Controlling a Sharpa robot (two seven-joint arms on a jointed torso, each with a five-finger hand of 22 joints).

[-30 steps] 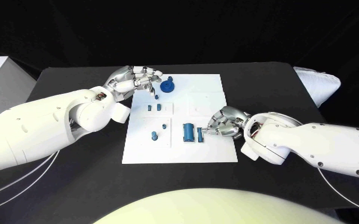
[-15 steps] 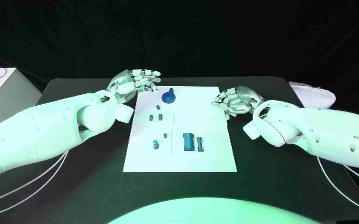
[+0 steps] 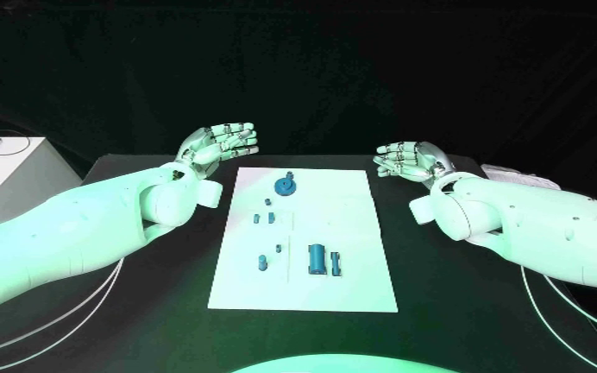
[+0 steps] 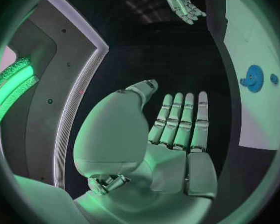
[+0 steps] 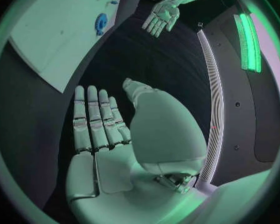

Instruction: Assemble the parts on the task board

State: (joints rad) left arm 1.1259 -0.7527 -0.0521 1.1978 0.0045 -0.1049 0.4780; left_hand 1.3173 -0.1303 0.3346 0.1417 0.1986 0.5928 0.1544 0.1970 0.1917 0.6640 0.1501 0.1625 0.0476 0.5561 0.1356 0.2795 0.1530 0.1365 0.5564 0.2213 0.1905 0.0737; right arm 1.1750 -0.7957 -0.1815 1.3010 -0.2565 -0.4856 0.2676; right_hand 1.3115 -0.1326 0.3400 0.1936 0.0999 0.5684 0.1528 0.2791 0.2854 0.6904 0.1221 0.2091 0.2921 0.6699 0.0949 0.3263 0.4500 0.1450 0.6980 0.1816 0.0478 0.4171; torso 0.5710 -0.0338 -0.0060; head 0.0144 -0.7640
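The white task board (image 3: pixel 348 252) lies in the middle of the black table. On it are a blue gear-shaped part (image 3: pixel 286 186) near the far end, small blue pegs (image 3: pixel 262 218) in the middle, and blue cylinders (image 3: pixel 318 259) nearer me. My left hand (image 3: pixel 219 142) is raised beyond the board's far left corner, fingers straight and apart, holding nothing. My right hand (image 3: pixel 408 160) is raised off the board's far right corner, also flat and empty. The left wrist view shows the flat left hand (image 4: pixel 177 129), the gear (image 4: pixel 253 78) and the right hand (image 4: pixel 182 2). The right wrist view shows the flat right hand (image 5: pixel 99 124) and the gear (image 5: pixel 100 22).
A white box (image 3: pixel 19 161) stands at the table's left edge, and a white object (image 3: pixel 529 180) lies at its right edge. Black table surface (image 3: pixel 149 304) flanks the board on both sides.
Both hands have moved back to the board's far corners, fingers uncurling to flat. The right hand left the cylinders. The camera view has shifted too.
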